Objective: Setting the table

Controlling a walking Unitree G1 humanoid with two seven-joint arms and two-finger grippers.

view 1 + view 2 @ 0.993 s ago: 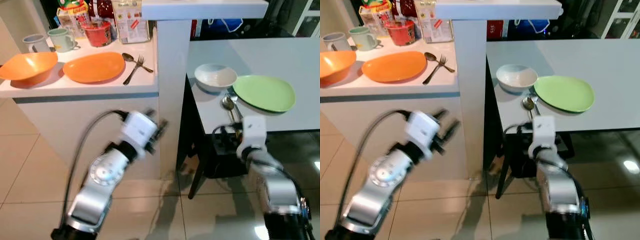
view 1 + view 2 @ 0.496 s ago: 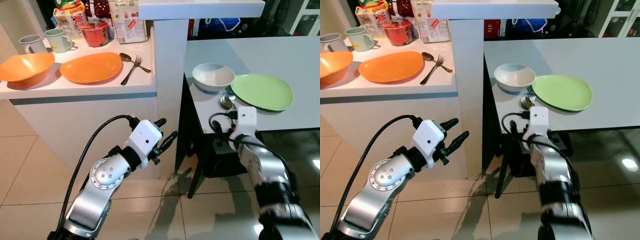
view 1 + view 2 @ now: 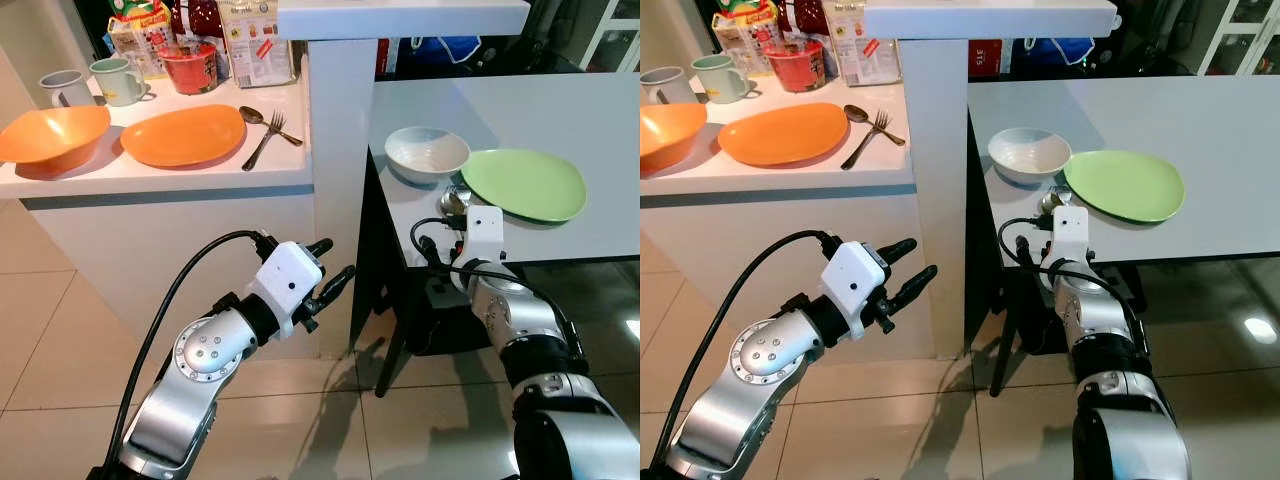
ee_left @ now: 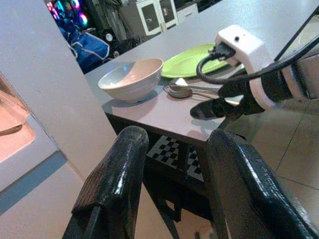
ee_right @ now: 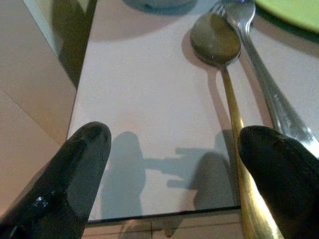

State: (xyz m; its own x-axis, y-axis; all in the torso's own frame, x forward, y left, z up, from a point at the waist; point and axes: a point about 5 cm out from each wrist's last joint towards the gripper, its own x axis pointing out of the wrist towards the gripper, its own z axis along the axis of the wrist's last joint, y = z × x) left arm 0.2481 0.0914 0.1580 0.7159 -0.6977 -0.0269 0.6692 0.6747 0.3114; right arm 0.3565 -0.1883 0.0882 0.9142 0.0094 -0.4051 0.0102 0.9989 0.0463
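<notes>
On the grey table [image 3: 600, 120] a white bowl [image 3: 427, 153] stands next to a green plate [image 3: 524, 184]. A spoon [image 5: 215, 45] and a fork [image 5: 269, 94] lie side by side between them, handles toward the front edge. My right gripper [image 5: 174, 164] hovers open just above that edge, its fingertips [image 5: 75, 164] straddling the spoon's handle end without touching it. My left gripper [image 3: 330, 272] is open and empty in the air in front of the white counter's pillar, below counter height.
The white counter [image 3: 150, 180] on the left holds an orange bowl [image 3: 52, 133], an orange plate [image 3: 182, 134], a spoon and fork [image 3: 268, 130], two mugs [image 3: 118, 80], a red cup and food boxes. A white pillar [image 3: 340, 150] separates counter and table. Tiled floor lies below.
My right gripper has moved forward to the table's front edge near the spoon. The left arm, blurred a second ago, has swung slightly right and now holds still.
</notes>
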